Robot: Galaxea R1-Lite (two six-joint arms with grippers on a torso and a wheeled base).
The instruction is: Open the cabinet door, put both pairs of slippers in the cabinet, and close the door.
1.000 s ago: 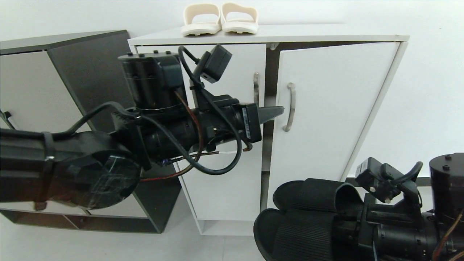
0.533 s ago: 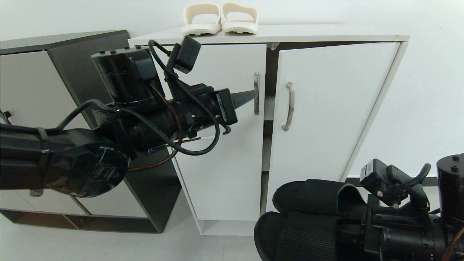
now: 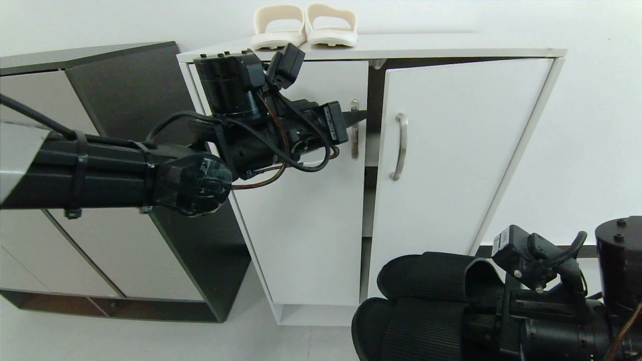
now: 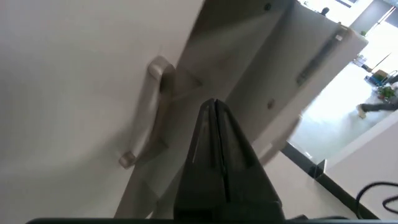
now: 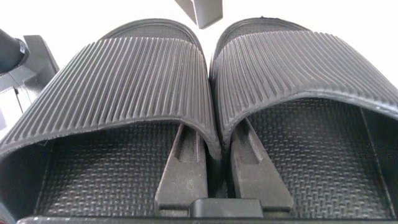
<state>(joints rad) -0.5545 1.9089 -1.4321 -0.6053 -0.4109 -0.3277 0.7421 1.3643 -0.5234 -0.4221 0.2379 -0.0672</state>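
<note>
The white cabinet [image 3: 301, 240] has its right door [image 3: 451, 150] slightly ajar, with a dark gap between the doors. My left gripper [image 3: 362, 117] is shut, and its tip sits at the left door's metal handle [image 3: 354, 138], by the gap. In the left wrist view the shut fingers [image 4: 214, 124] point beside that handle [image 4: 146, 112]. A cream pair of slippers [image 3: 305, 25] rests on the cabinet top. My right gripper [image 5: 217, 155] is shut on the black pair of slippers [image 3: 426, 301], low in front of the right door; its fingers [image 5: 183, 168] clamp the two inner walls together.
A dark cabinet with pale fronts [image 3: 125, 100] stands against the white cabinet's left side. Pale floor [image 3: 150, 341] lies in front. A white wall [image 3: 592, 125] is to the right of the ajar door.
My left gripper has drawn back from beside the right door's handle to the left door's handle. The right arm with the black slippers has barely shifted.
</note>
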